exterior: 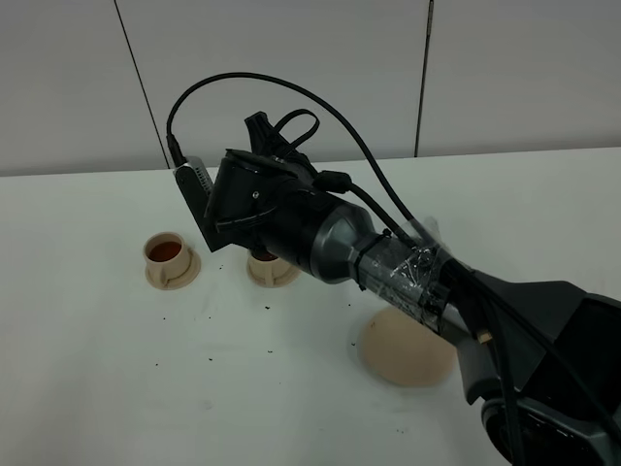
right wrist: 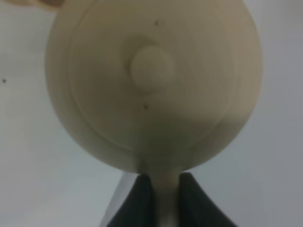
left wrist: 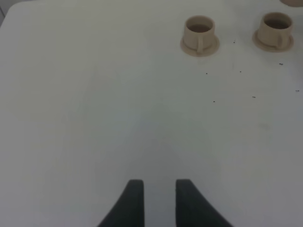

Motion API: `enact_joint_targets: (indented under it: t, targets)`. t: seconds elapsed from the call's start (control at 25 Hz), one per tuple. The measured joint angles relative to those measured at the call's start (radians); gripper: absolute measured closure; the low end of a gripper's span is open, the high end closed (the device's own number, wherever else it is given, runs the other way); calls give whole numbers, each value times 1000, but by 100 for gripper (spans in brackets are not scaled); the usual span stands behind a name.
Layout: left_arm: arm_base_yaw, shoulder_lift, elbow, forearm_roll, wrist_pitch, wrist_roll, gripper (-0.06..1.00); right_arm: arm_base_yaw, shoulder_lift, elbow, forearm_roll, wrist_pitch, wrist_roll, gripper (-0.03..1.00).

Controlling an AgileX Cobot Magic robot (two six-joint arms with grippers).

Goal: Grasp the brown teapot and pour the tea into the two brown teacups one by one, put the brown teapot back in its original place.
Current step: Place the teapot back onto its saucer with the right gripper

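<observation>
The brown teapot (right wrist: 151, 85) fills the right wrist view, lid and knob toward the camera. My right gripper (right wrist: 164, 198) is shut on its loop handle (right wrist: 163, 189). In the exterior high view the right arm (exterior: 330, 233) reaches across the middle and hides the teapot. It hangs over the right teacup (exterior: 272, 270), which shows only partly. The left teacup (exterior: 170, 257) holds reddish-brown tea. Both cups also show in the left wrist view, left cup (left wrist: 200, 34) and right cup (left wrist: 274, 29). The flat round saucer (exterior: 408, 349) lies bare. My left gripper (left wrist: 160, 203) is slightly open and empty over bare table.
Small dark specks (exterior: 267, 309) are scattered on the white table (exterior: 87, 369) around the cups and saucer. A grey panelled wall (exterior: 485, 78) stands behind the table. The right arm's base (exterior: 553, 388) fills the front right corner.
</observation>
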Motion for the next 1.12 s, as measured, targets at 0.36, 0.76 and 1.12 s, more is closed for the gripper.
enact_joint_targets:
  t: [0.36, 0.76, 1.12]
  targets:
    - [0, 0, 0, 0, 0, 0, 71, -90, -58, 0, 258, 12, -86, 87]
    - [0, 0, 0, 1, 0, 0, 71, -234, -81, -61, 763, 160, -256, 87]
    - [0, 0, 0, 1, 0, 0, 71, -264, -82, -74, 940, 162, -282, 87]
